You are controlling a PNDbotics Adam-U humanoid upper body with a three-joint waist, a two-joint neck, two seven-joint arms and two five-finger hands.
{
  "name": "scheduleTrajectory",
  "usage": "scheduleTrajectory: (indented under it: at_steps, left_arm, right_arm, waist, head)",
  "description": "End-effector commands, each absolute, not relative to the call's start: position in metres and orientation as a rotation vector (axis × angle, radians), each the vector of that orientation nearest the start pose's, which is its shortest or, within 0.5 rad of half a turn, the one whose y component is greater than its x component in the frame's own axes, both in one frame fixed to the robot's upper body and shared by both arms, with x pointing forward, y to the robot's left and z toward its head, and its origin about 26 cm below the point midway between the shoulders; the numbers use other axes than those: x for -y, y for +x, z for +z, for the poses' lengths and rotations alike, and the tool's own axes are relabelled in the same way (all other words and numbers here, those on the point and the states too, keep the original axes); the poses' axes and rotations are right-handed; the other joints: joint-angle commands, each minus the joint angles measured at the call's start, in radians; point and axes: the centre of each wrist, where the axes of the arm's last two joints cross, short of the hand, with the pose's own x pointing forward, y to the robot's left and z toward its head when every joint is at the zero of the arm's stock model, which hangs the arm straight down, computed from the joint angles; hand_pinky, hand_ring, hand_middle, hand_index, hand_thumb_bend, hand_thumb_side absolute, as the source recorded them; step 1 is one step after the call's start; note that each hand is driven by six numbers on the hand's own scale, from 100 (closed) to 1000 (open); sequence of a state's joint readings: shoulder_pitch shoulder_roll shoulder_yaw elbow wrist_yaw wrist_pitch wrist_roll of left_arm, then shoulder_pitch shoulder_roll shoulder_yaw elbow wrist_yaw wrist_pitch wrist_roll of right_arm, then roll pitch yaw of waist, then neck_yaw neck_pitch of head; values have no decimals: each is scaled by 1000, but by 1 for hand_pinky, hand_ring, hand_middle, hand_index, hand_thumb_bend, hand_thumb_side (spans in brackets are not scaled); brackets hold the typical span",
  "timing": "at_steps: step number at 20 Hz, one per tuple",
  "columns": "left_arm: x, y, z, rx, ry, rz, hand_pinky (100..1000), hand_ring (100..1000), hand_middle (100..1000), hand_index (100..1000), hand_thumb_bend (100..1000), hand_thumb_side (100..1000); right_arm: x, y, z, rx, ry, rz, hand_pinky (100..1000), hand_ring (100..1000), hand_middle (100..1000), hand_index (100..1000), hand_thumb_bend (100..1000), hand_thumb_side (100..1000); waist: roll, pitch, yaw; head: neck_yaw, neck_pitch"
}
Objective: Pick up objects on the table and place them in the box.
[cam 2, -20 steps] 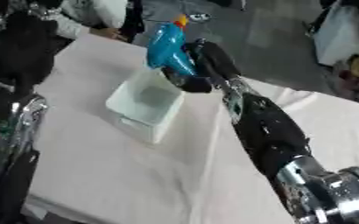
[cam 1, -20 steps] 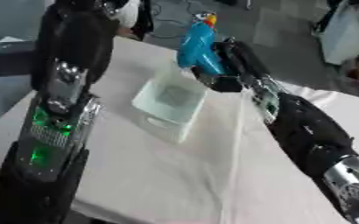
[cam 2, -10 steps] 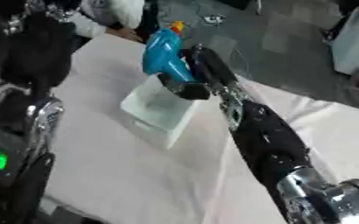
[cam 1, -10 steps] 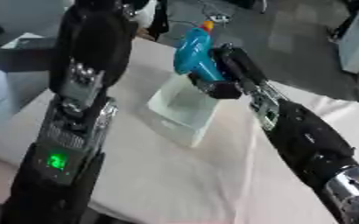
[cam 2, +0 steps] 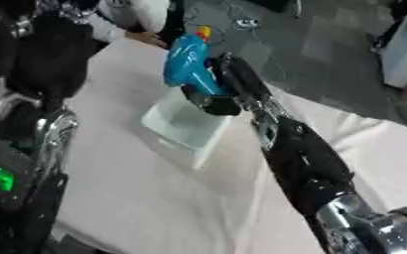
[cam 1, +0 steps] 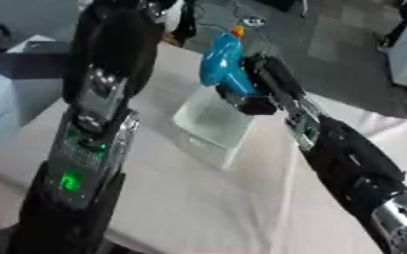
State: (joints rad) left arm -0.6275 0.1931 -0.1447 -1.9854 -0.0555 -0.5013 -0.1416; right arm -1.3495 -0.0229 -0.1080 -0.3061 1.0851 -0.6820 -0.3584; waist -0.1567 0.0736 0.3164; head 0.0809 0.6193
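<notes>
Black forearm casing of the left arm (cam 1: 90,149) fills the left third of the frame, rising from the lower left corner toward the top, with a green light glowing on its lower part; the left hand at its far end is lost against dark shapes at the top edge, so whether its fingers are open or curled cannot be told. Right of it, white cloth covers the table (cam 1: 181,198), which runs askew from upper left to lower right. Near the centre, slightly above the middle, sits the box (cam 1: 209,121), a pale translucent container with its open top facing up, resting on the cloth. Directly above the box's far rim, in the upper centre, the right hand (cam 2: 217,94) has its fingers curled around a blue toy (cam 2: 187,63) with a small orange and yellow tip at its top, held upright and clear of the table. The right arm stretches from that hand down to the lower right corner, black with a silver joint near the edge.
</notes>
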Motion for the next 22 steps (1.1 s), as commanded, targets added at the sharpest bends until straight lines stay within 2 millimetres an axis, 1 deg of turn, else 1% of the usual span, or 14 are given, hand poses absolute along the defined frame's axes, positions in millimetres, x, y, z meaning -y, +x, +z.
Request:
scheduleTrajectory:
  at_steps: [1,4,6,8,9,11,12,13,15,17,19,20,21,22]
  left_arm:
    - [-166,307,280,-3044,257,743,813,716,857,868,379,996]
    - [-166,307,280,-3043,254,747,812,715,858,868,378,997]
    - [-166,307,280,-3042,254,749,812,715,858,868,378,997]
    - [-166,307,281,-3042,254,748,813,715,858,868,378,997]
    - [-166,307,281,-3042,254,748,813,715,858,868,378,997]
    - [-166,307,281,-3041,254,747,813,716,858,868,379,997]
    - [-166,307,281,-3041,255,747,813,716,858,868,379,997]
    - [-166,307,281,-3041,255,747,813,716,858,868,378,997]
    - [-166,307,281,-3040,255,748,813,716,858,868,379,997]
    - [-166,307,281,-3040,255,748,813,716,858,868,379,997]
    - [-166,307,281,-3040,255,748,813,715,858,868,379,997]
    - [-166,307,281,-3040,255,749,813,715,858,868,379,997]
    - [-166,307,281,-3039,255,749,813,715,858,868,379,997]
    - [-166,307,281,-3039,255,751,813,715,858,868,379,997]
  right_arm:
    - [106,522,194,-3161,752,-1542,100,100,100,100,100,597]
    - [108,522,197,-3138,801,-1533,100,100,100,100,112,660]
    - [108,522,197,-3118,842,-1527,100,100,100,100,113,665]
    - [108,522,195,-3107,865,-1515,100,100,100,100,167,700]
    - [108,522,195,-3101,873,-1511,100,100,177,160,242,746]
    - [109,522,193,-3078,903,-1525,100,131,445,433,304,835]
    - [109,522,192,-3063,919,-1540,100,131,445,433,304,835]
    - [110,522,191,-3047,933,-1558,100,315,610,612,356,892]
    - [110,522,189,-3016,954,-1597,405,480,789,782,428,979]
    - [110,522,187,-2997,960,-1619,609,572,868,861,475,1000]
    - [111,522,186,-2985,962,-1632,700,617,903,896,509,1000]
    - [111,522,186,-2981,964,-1636,689,611,899,891,504,1000]
    - [112,522,186,-2978,967,-1639,770,658,927,922,539,1000]
    - [112,522,185,-2975,971,-1643,779,662,928,924,544,1000]
  waist:
    - [11,-9,-2]
    - [11,-7,-3]
    - [11,-7,-2]
    - [11,-6,-2]
    - [11,-5,-1]
    - [10,-5,-1]
    - [10,-4,-1]
    - [10,-4,-1]
    - [10,-4,-1]
    - [10,-4,0]
    - [10,-3,-1]
    - [10,-3,-1]
    - [10,-3,-1]
    - [10,-4,-1]
  head:
    - [9,-18]
    - [11,-20]
    - [13,-21]
    - [14,-22]
    - [15,-22]
    - [16,-21]
    - [17,-21]
    - [19,-22]
    - [20,-22]
    - [21,-22]
    - [22,-21]
    - [22,-21]
    - [22,-21]
    - [23,-21]
